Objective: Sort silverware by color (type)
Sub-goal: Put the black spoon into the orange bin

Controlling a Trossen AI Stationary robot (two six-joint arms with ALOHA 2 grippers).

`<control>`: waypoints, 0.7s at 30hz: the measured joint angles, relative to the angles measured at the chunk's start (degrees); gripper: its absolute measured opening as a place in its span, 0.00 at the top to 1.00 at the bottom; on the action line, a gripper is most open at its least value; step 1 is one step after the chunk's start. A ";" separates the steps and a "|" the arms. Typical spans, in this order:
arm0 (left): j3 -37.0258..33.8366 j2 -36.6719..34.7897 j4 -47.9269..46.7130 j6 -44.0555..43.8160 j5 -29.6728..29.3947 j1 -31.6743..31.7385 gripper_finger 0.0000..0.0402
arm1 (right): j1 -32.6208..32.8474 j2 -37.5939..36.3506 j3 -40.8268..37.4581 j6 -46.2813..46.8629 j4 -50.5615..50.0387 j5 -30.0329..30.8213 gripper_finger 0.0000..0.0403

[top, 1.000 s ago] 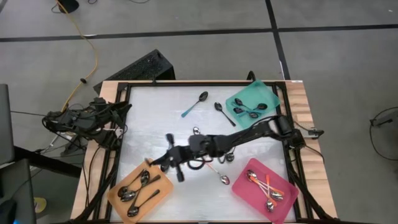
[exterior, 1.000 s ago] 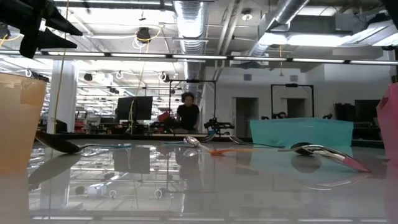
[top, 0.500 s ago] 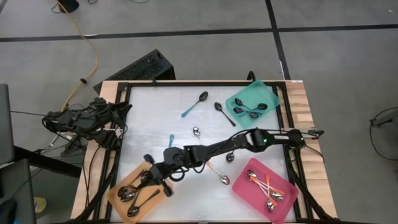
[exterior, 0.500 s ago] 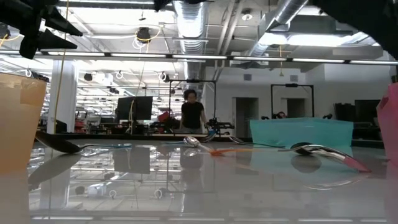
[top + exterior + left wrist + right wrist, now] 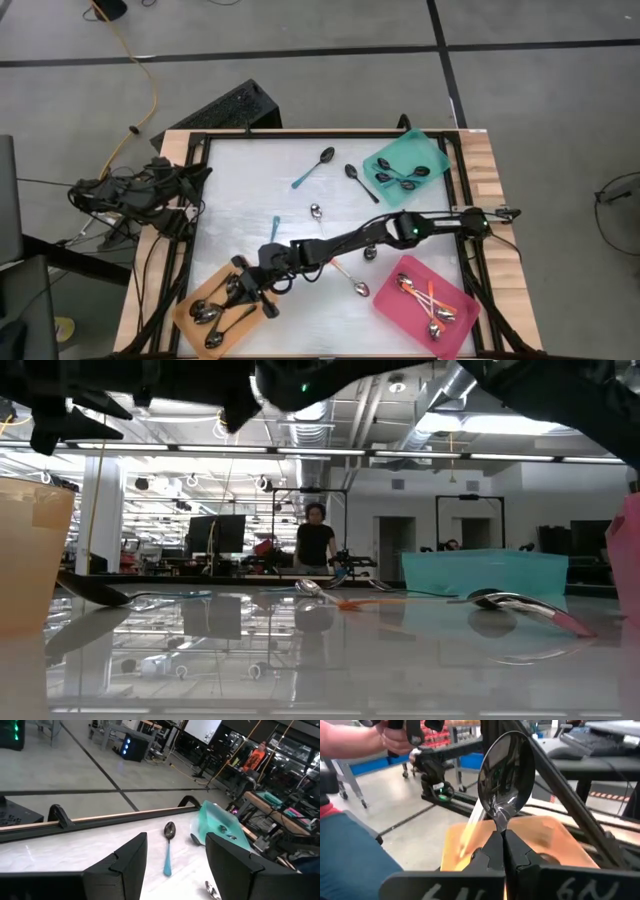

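Note:
My right gripper (image 5: 243,290) reaches across the table from the right and hovers over the orange tray (image 5: 190,322) at the near left, shut on a black spoon (image 5: 506,770). Several black spoons (image 5: 215,300) lie in that tray. My left gripper (image 5: 175,865) waits open and empty, folded back at the table's left edge. Loose spoons lie on the white top: a teal-handled one (image 5: 313,168), a dark one (image 5: 360,183), a small one (image 5: 316,211) and an orange-handled one (image 5: 350,280). My right gripper pinches the black spoon at its neck (image 5: 501,822), just under the bowl, between its two fingertips (image 5: 487,852). The fingers come nearly level from the table's right. The bowl sticks out past the fingertips, lifted clear above the orange tray (image 5: 545,840); the handle is hidden behind the fingers.
A teal tray (image 5: 430,150) with dark spoons stands at the far right, a pink tray (image 5: 400,305) with orange-handled spoons at the near right. A black frame (image 5: 300,133) rims the table. My right arm (image 5: 380,232) spans the table's middle. A person's hand (image 5: 395,740) shows beyond the table.
My right gripper has carried the spoon from the table's middle toward the near left corner and down, tipping more level, and now stands over the orange tray. It has stayed shut on the spoon.

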 joint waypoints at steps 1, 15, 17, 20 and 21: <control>-0.13 0.00 0.03 -0.02 -0.11 0.00 0.54 | -0.04 0.79 0.06 0.60 1.47 -0.08 1.00; -2.98 -0.02 0.14 -2.52 -0.40 0.00 0.54 | -2.03 3.31 0.02 6.31 1.72 -0.70 0.99; -2.98 -0.02 0.15 -2.52 -0.40 -0.01 0.54 | -2.03 3.31 0.02 6.30 1.34 -0.60 0.97; -2.98 -0.02 0.14 -2.52 -0.40 0.00 0.54 | -2.03 3.26 0.02 5.28 0.35 -0.29 0.92; -2.98 -0.02 0.14 -2.52 -0.40 0.00 0.54 | -2.03 3.26 0.02 4.70 0.00 -0.25 0.90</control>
